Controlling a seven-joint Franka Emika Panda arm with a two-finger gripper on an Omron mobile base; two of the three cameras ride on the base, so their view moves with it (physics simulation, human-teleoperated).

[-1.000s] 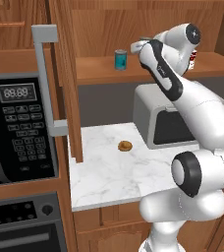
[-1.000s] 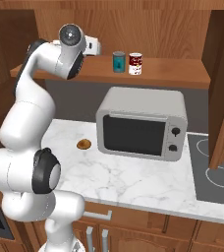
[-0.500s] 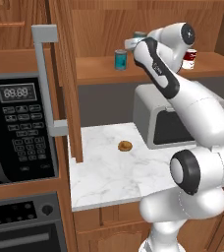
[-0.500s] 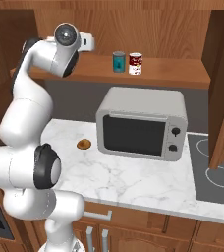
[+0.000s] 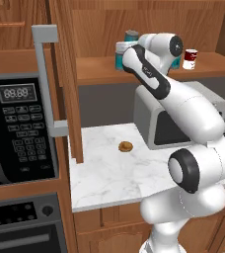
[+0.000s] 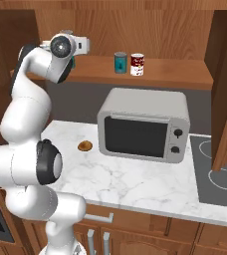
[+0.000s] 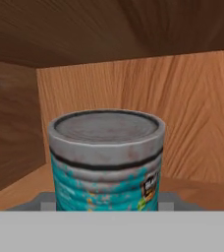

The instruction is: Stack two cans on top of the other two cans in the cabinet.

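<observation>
Can [image 7: 107, 160], teal with a silver top, stood upright, long axis vertical, clamped in the closed end effector [image 7: 107, 199] inside the cabinet [image 7: 192, 113] above the shelf [image 5: 97, 69]. Farther along stood another teal can [image 6: 120, 63] beside a red and white can [image 6: 137, 64].

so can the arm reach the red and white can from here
Probably yes: the end effector, shut on a teal can, is at that height, with bare shelf between; only a second teal can stands beside the red and white can.
</observation>
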